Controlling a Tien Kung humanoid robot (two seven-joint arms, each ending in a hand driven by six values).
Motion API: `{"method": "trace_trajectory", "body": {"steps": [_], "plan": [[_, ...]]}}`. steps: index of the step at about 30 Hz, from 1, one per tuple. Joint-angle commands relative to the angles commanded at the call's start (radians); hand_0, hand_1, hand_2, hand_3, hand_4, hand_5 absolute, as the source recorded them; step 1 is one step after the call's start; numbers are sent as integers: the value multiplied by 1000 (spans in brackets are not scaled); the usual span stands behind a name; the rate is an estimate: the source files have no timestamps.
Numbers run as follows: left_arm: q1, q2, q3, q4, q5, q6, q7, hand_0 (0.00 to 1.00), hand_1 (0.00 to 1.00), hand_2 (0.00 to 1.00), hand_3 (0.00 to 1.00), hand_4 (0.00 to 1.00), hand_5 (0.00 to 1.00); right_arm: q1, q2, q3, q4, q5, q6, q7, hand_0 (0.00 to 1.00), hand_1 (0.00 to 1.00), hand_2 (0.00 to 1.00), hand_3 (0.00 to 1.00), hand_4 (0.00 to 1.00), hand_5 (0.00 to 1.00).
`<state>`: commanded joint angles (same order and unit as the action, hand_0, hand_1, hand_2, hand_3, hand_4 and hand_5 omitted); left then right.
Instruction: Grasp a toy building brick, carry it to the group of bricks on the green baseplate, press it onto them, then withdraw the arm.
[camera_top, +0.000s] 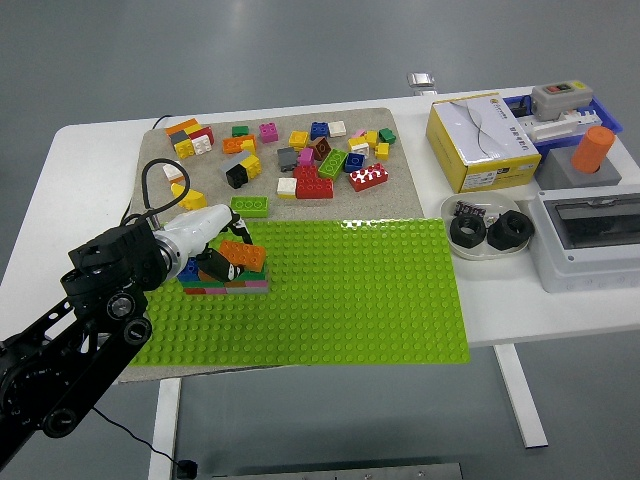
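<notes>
My left hand (222, 252) reaches in from the lower left and rests over the group of bricks (228, 280) at the left end of the green baseplate (340, 290). Its fingers are open at an orange brick (243, 256) that sits on top of the group. The stack below shows green, red, blue and pink layers, partly hidden by the hand. Many loose bricks (315, 160) in mixed colours lie scattered on the beige mat behind the baseplate. A single green brick (249, 206) lies just behind the baseplate's far edge. My right arm is out of sight.
A yellow and white box (480, 140) stands at the right rear. A white dish with black nuts (487, 230), a grey electrical box (590, 235), an orange-topped switch (592, 152) and a blue tray (560, 110) fill the right side.
</notes>
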<state>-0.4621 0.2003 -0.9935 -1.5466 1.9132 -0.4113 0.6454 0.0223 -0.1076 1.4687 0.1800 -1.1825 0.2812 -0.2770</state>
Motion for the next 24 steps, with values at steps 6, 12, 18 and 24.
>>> {"method": "trace_trajectory", "body": {"steps": [6,12,18,24], "plan": [[-1,0,-1,-1,-3,-9,0,846,838,781,444,641,2,0,0,0,0,2,0,0,715,672,707,904,751,998],[0,0,-1,1,-4,-10,0,848,839,783,460,577,2,0,0,0,0,2,0,0,716,671,707,904,751,998],[0,0,-1,2,-4,-8,0,850,840,784,467,522,2,0,0,0,0,1,0,1,715,673,707,904,751,998],[0,0,-1,2,-6,-9,0,851,841,784,475,492,2,0,0,0,0,2,0,1,715,671,707,903,750,998]]}}
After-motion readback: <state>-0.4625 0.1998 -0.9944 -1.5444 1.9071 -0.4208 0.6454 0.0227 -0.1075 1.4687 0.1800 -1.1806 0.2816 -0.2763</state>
